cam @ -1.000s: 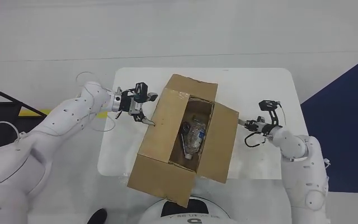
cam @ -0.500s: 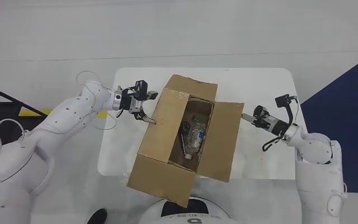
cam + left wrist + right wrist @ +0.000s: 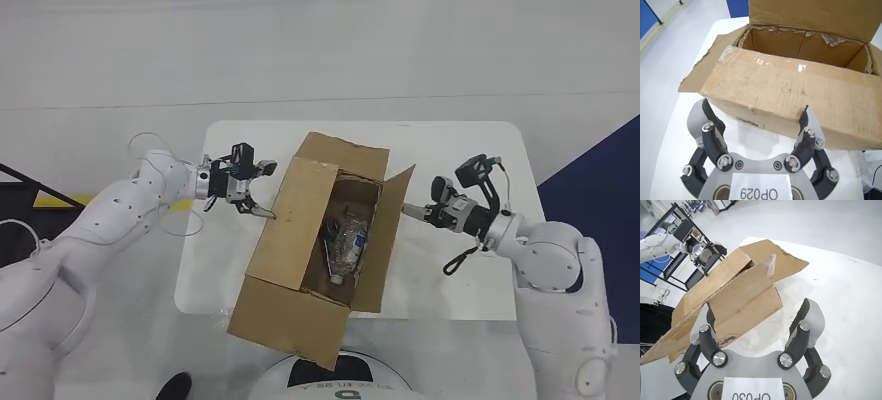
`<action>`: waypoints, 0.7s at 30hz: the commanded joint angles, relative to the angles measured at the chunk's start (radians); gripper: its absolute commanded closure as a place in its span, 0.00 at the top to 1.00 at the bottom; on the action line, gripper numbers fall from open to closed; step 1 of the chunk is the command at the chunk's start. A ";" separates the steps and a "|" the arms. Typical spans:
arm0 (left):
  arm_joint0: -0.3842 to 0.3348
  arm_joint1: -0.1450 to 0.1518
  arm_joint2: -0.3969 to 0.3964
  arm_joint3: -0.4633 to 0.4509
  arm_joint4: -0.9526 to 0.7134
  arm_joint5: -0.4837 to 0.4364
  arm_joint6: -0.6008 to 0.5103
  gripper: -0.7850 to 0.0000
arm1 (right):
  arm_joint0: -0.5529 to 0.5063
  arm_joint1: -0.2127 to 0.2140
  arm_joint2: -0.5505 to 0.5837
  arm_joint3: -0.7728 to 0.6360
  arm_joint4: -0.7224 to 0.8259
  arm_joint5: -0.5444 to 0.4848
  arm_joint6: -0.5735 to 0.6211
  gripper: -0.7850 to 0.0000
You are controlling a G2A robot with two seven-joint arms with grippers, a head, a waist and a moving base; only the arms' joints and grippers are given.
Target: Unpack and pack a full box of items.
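Box (image 3: 300, 255) sits mid-worktop (image 3: 470, 150), open and skewed. A clear bottle (image 3: 348, 245) lies inside it, with other bits I can't make out. Card looks light: walls stiff, flaps floppy, edges torn, tape strip slick. I'd pinch a flap mid-edge, clear of the tears, and take the bottle by its body, gently, as it's likely crushable. My left fingers (image 3: 803, 121) are spread and empty at the box's folded-out flap. My right fingers (image 3: 799, 315) are spread and empty just beside the raised opposite flap.
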 commanded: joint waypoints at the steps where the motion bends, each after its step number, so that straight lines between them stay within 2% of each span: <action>1: 0.005 0.006 -0.009 -0.002 -0.001 0.003 0.003 1.00 | -0.010 0.004 0.023 0.006 0.001 0.014 -0.019 1.00; 7: 0.016 0.024 -0.034 -0.024 0.001 0.001 0.001 1.00 | -0.089 0.014 0.186 0.030 0.055 0.063 -0.135 1.00; 10: 0.021 0.030 -0.045 -0.033 0.002 -0.004 -0.004 1.00 | -0.147 0.016 0.248 -0.012 0.103 0.045 -0.177 1.00; 12: 0.023 0.034 -0.053 -0.037 0.001 -0.006 -0.006 1.00 | -0.173 0.018 0.248 -0.067 0.106 0.030 -0.178 1.00; 16: 0.029 0.041 -0.067 -0.047 0.002 -0.007 -0.007 1.00 | -0.162 0.021 0.138 -0.206 -0.002 0.022 -0.141 1.00; 19: 0.037 0.050 -0.079 -0.049 0.002 0.001 0.001 1.00 | -0.101 0.023 -0.006 -0.267 -0.136 0.064 -0.106 1.00; 21: 0.045 0.059 -0.090 -0.047 0.001 0.012 0.012 1.00 | -0.046 0.022 -0.123 -0.276 -0.174 0.042 -0.084 1.00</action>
